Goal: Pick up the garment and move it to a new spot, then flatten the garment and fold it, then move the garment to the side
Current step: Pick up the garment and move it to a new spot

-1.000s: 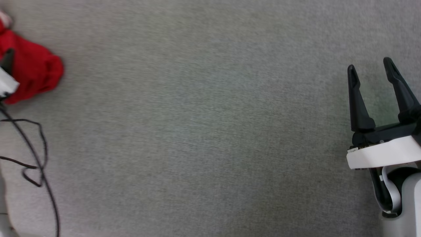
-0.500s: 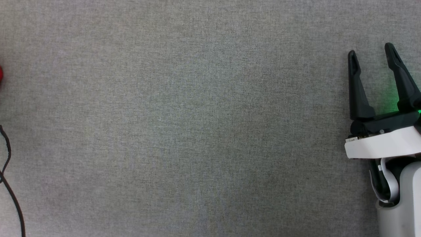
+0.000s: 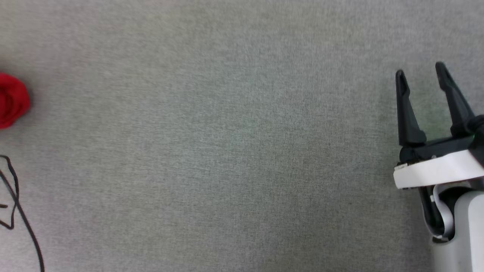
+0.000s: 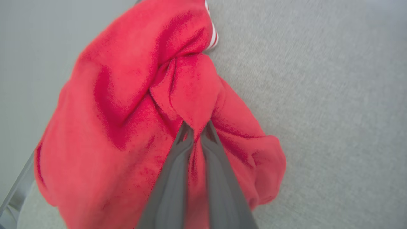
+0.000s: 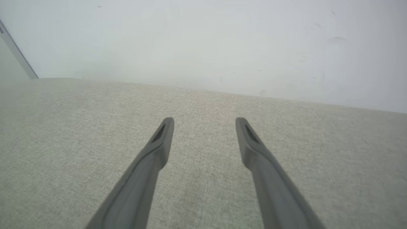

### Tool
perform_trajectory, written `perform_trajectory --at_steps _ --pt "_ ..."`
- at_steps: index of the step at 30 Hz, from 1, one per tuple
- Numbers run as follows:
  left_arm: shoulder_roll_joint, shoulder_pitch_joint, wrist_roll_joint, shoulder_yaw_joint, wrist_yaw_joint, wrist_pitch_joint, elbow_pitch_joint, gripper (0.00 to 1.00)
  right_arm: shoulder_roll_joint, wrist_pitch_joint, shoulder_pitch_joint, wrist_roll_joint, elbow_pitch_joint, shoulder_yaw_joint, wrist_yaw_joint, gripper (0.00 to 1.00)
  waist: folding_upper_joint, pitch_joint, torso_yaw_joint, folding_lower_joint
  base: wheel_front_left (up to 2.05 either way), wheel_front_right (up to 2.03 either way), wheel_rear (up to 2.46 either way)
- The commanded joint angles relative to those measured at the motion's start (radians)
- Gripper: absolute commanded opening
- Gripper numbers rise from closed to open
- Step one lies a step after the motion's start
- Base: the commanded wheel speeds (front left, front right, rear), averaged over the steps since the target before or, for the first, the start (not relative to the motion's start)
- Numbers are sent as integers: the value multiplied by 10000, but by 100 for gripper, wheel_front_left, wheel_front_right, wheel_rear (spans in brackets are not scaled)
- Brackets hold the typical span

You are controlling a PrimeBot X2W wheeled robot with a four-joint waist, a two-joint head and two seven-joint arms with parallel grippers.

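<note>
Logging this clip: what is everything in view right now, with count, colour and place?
garment: one, red with a bit of red-and-white striped trim, bunched on the surface, at the far left edge of the head view.
surface: one, grey woven fabric, under everything.
cable: one, black, looped at the lower left of the head view.
wall: one, pale, beyond the surface's far edge in the right wrist view.
left gripper: one, dark fingers, shut on a fold of the garment.
right gripper: one, dark fingers on a white wrist, open with nothing between them, at the right of the head view.
</note>
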Motion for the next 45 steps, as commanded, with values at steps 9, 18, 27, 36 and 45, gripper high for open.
perform_trajectory --at_steps 9,18,27,36,45 --pt "-165 -892 974 -898 -629 -3612 1047 0 297 -2 1036 79 288 -473 -7 100 0 -2465 465 0 0 0 0" --pt "-1395 -474 1278 -1882 -882 -5147 783 0 394 95 1870 295 316 -867 -7 100 0 -3687 260 0 0 0 0" --pt "-2774 983 1231 -2818 -800 -4837 -1516 0 392 151 2269 652 382 -887 -7 100 0 -4113 -685 0 0 0 0" --pt "-3806 2168 1075 -4078 -1095 -4231 -3141 0 393 99 2335 857 468 -789 -7 100 0 -4012 -1879 0 0 0 0" --pt "-4650 2509 837 -6672 -1439 -3772 -3601 0 393 -10 2129 1017 581 -678 -7 100 0 -3468 -2854 0 0 0 0"
